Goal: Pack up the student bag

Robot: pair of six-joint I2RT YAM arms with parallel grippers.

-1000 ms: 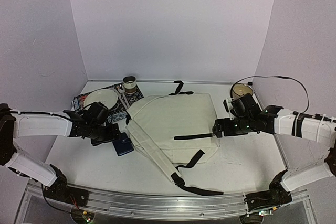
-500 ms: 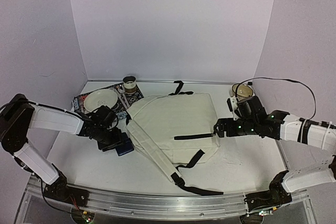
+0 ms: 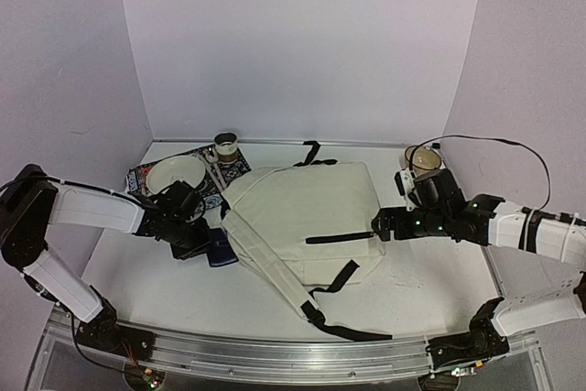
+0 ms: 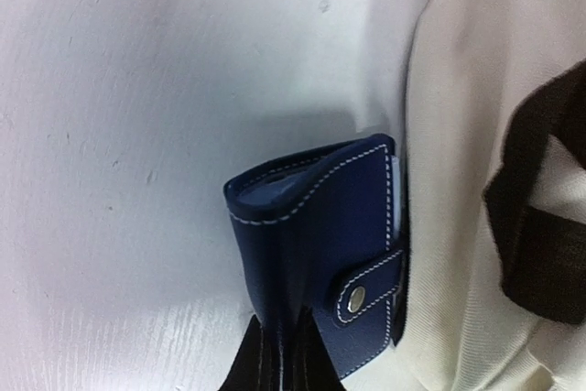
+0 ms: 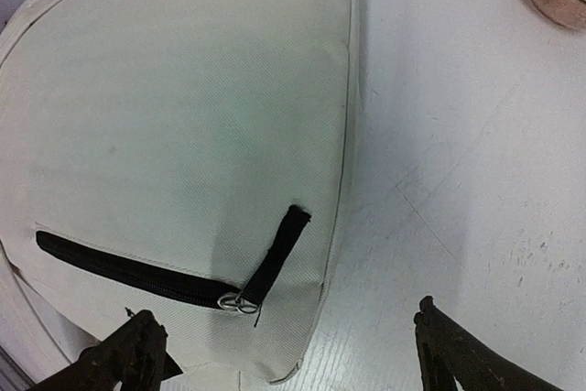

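Beside the student bag [image 3: 302, 217], which lies flat mid-table as it did a second ago, the left arm has tucked its elbow back toward the table's left edge. Its jaws have gone from wide to pinched.

The bag looks closed. Its black zipper [image 5: 128, 272] is drawn shut, with the pull strap [image 5: 275, 258] near the bag's right edge.

The right gripper [image 3: 383, 224] hovers there with its jaws spread wide and nothing held. The left gripper [image 4: 279, 363] is clamped on the near edge of a blue wallet [image 4: 316, 254], which touches the bag's left side.

The step in hand is probably picking up the wallet. Packing it calls for an opening first, so the right jaws would need to catch the pull strap and run the zipper.

How firmly the left fingers hold the wallet is hard to judge, as only their tips show. The bag's main opening and inside are hidden, and the wallet's contents cannot be seen.
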